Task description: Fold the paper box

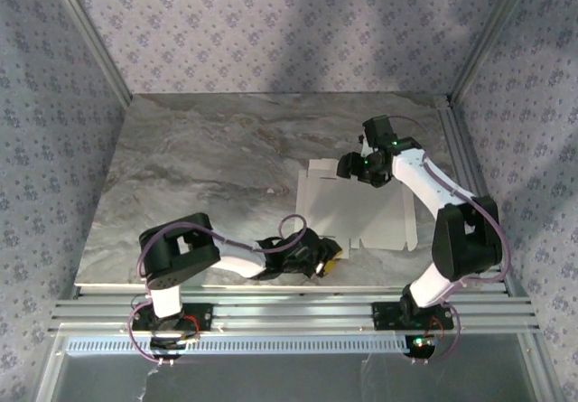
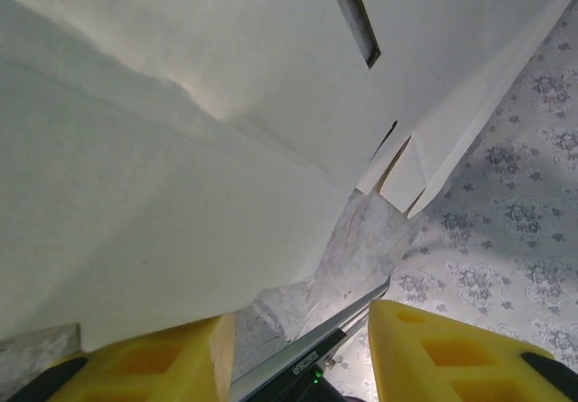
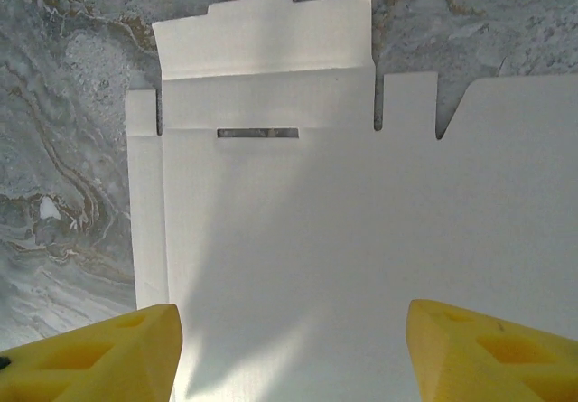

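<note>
**A:** What's nearest?

**B:** The left jaws, low by the near edge of the bench (image 1: pixel 199 158), right at the near left corner of the box (image 1: pixel 361 217). Their yellow fingers (image 2: pixel 153 366) stand apart with nothing between them, so they're open. The card's edge sits just at one finger; I can't tell whether it touches.

**A:** And the box itself?

**B:** It's unfolded, white face up, on the marble right of centre. In the right wrist view it lies flat, with a slot (image 3: pixel 257 133) and a tabbed flap (image 3: pixel 262 41) past the fingers.

**A:** Farther back?

**B:** The right jaws hover over the box's far edge. Their fingers (image 3: pixel 488 352) are spread wide, open and gripping nothing.
</note>
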Robot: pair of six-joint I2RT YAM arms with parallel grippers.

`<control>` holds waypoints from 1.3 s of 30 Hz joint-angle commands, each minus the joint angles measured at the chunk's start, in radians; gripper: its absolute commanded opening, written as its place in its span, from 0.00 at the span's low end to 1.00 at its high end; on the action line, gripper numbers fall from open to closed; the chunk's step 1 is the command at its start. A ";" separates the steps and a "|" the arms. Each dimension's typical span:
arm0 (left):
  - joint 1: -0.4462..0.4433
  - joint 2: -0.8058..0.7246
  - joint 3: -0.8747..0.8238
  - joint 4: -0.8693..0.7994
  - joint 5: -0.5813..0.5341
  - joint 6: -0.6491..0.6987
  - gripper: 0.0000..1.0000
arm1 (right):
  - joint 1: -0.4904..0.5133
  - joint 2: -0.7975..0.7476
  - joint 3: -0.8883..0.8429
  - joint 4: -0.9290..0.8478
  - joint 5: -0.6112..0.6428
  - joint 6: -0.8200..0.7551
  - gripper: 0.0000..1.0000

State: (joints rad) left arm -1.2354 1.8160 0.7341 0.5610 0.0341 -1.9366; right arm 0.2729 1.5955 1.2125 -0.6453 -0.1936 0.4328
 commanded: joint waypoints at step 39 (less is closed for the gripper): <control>0.230 -0.224 0.021 -0.377 0.076 0.290 0.61 | -0.144 0.223 -0.207 0.238 -0.222 0.319 0.60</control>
State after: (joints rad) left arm -1.0458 1.6325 0.7597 0.1539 0.1249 -1.6184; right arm 0.0689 1.8202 1.1061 -0.4473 -0.3027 0.5995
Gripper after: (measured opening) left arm 0.603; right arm 0.595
